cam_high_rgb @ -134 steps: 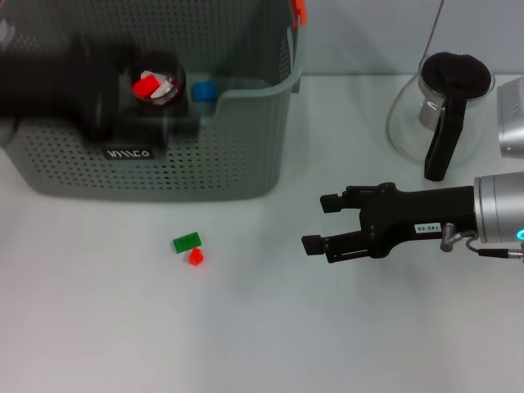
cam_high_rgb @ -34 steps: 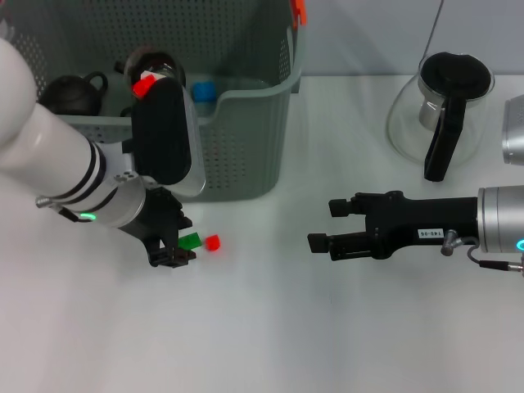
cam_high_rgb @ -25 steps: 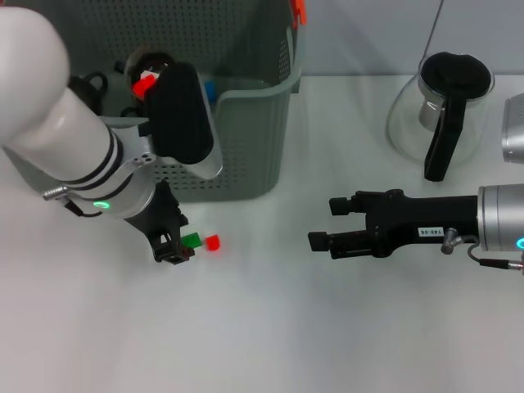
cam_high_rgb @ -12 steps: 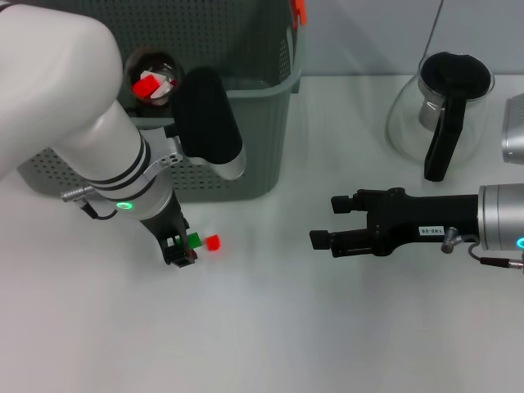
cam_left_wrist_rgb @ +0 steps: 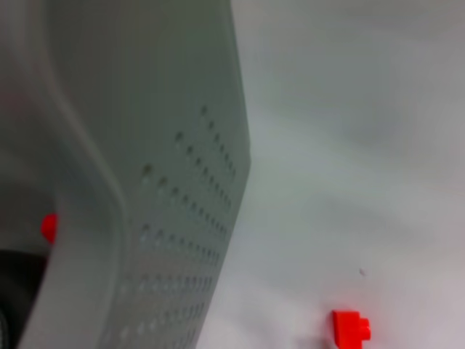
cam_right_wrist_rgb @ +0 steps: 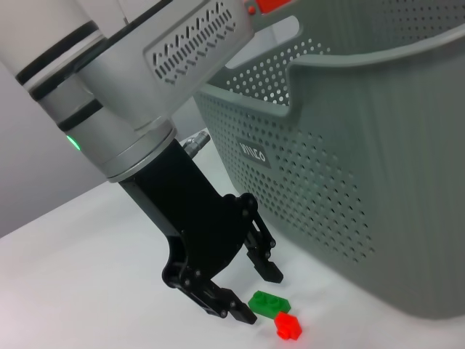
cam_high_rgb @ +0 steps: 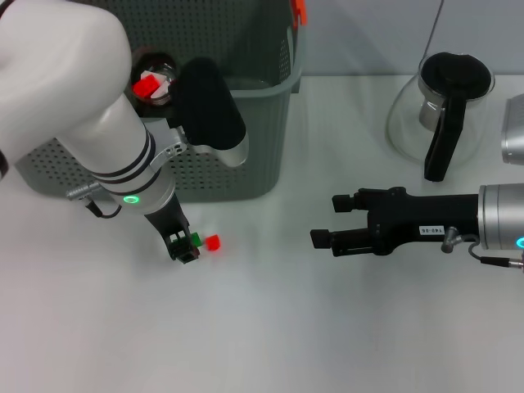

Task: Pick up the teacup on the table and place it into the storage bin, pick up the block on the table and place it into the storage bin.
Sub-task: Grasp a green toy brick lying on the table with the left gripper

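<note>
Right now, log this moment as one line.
left gripper: open over green block | red block: beside | right gripper: idle, open

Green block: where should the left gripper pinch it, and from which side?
Pinch the green block across its short width, on the two long side faces, coming from above. It lies flat on the table, and the left gripper is open with a finger on each side. The red block sits close beside one end, so avoid an end-to-end grip.

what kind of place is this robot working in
Probably a lab tabletop for sorting tests: a plain white table, a perforated storage bin, tiny toy blocks and a glass coffee pot.
</note>
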Available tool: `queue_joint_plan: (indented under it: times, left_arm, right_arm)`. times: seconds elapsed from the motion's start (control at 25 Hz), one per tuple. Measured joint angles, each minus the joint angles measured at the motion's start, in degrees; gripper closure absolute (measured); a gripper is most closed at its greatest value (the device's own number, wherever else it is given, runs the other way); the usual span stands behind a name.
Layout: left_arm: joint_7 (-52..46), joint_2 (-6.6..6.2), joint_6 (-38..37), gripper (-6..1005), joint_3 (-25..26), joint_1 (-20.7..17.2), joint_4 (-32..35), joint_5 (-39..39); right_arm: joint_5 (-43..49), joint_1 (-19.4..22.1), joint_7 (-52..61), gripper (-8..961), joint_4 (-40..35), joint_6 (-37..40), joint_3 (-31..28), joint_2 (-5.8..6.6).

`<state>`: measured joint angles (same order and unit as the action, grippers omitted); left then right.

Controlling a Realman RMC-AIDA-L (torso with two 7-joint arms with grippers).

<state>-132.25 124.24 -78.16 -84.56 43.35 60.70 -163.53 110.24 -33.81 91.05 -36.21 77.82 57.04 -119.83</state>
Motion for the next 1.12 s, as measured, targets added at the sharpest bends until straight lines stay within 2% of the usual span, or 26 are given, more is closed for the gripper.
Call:
queue_joint_plan:
  times: [0.48, 1.12]
  left_arm:
    - [-1.77, 0.04, 0.82, 541, 0.27, 1.65, -3.95, -0.01]
    - [-2.52, -0.08, 2.27, 593, 0.54, 1.84, -4.36, -0.03]
  right_arm:
    - [-0.03, -0.21, -0.17, 42, 0.00, -0.04, 0.00, -0.06]
    - [-0.02, 0.04, -0.92, 41, 0.91, -0.13, 0.00, -0.06]
